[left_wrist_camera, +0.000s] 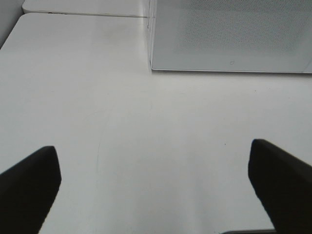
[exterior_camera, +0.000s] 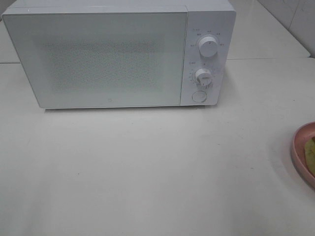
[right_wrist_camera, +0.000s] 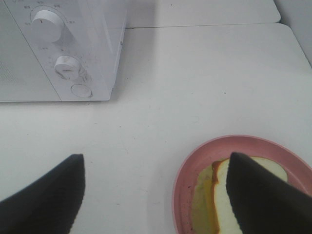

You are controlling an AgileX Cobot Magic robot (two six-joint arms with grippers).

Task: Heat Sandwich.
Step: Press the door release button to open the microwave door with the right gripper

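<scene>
The task is only beginning: the left gripper (left_wrist_camera: 152,145) is hanging spread wide over the bare table (left_wrist_camera: 146,112), while the right gripper (right_wrist_camera: 156,156) is hovering released, holding nothing, above the sandwich (right_wrist_camera: 217,195). The sandwich is lying on the plate (right_wrist_camera: 185,180), right of the shut microwave (exterior_camera: 98,59). Next, the door probably needs opening, likely via the button (exterior_camera: 199,96).
</scene>
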